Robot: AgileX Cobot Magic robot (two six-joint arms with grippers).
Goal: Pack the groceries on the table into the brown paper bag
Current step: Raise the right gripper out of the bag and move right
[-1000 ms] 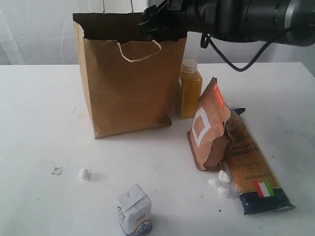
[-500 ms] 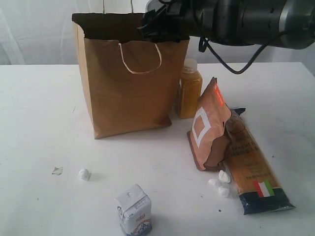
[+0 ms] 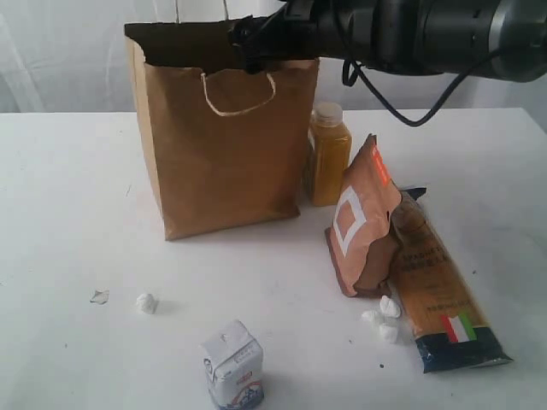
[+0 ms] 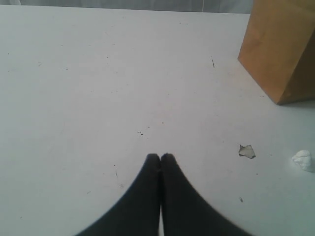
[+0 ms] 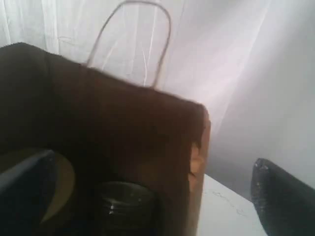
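The white desk [image 3: 68, 213] lies bare across its left half, with broad room in front of the brown paper bag [image 3: 222, 162], which stands upright and open-mouthed toward the back. The long pasta packet [image 3: 436, 290] lies flat near the right front edge, with the brown pouch [image 3: 359, 222] leaning against it. A yellow bottle [image 3: 329, 162] stands just beside the bag's right wall. The small white carton [image 3: 232, 366] sits alone at the front edge. The right pincer [image 5: 151, 164] hangs at the bag's rim, spread wide and gripping nothing, above a dark jar [image 5: 123, 201] inside. The left pincer [image 4: 160, 157] is closed and empty over bare desk.
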